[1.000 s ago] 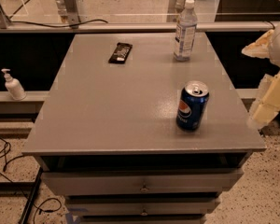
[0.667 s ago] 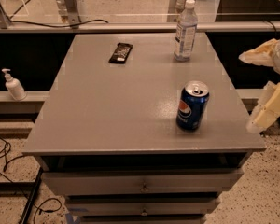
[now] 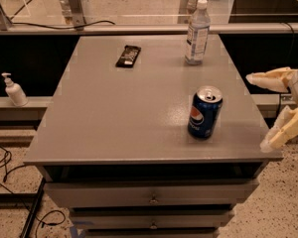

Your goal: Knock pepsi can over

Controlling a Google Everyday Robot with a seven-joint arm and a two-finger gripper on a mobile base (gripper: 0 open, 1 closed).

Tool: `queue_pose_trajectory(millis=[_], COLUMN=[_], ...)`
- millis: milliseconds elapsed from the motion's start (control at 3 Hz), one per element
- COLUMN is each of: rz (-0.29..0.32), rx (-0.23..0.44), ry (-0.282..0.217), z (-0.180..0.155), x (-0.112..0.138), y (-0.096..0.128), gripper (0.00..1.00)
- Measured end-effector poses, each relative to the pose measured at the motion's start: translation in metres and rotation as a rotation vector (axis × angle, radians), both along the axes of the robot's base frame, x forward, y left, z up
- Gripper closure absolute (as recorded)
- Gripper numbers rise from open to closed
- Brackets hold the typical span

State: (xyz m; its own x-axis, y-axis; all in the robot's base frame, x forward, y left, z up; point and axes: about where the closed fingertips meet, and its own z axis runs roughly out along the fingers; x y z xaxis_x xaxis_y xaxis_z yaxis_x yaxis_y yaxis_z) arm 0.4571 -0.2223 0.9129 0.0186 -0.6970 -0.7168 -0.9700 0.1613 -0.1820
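Note:
The pepsi can (image 3: 204, 112) is dark blue with the round logo and a silver top. It stands upright on the grey table (image 3: 114, 113), near the front right corner. My gripper (image 3: 262, 112) is at the right edge of the view, just off the table's right side, level with the can and about a hand's width to its right. Its two cream fingers are spread wide apart, one finger (image 3: 268, 79) farther back and one nearer the front, with nothing between them.
A clear plastic water bottle (image 3: 197, 32) stands at the table's back right. A black wrapped bar (image 3: 127, 55) lies at the back middle. A white pump bottle (image 3: 13, 90) stands on a low ledge to the left. Drawers sit under the tabletop.
My gripper has moved slightly left, toward the table's right edge and the can. The can, bottle and bar have not moved.

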Motion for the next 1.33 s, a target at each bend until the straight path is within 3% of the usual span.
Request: queue_pose_trajectory(millis=[667,1000,1333], rz=[0.082,0.111,0.113], rx=[0.284,0.391,0.439], ry=[-0.065,-0.083,-0.068], z=[-0.024,-0.038,-0.051], x=[0.025,0.045,0.063], y=[-0.005,0.009,0.040], gripper=[0.00,0.00,0.00])
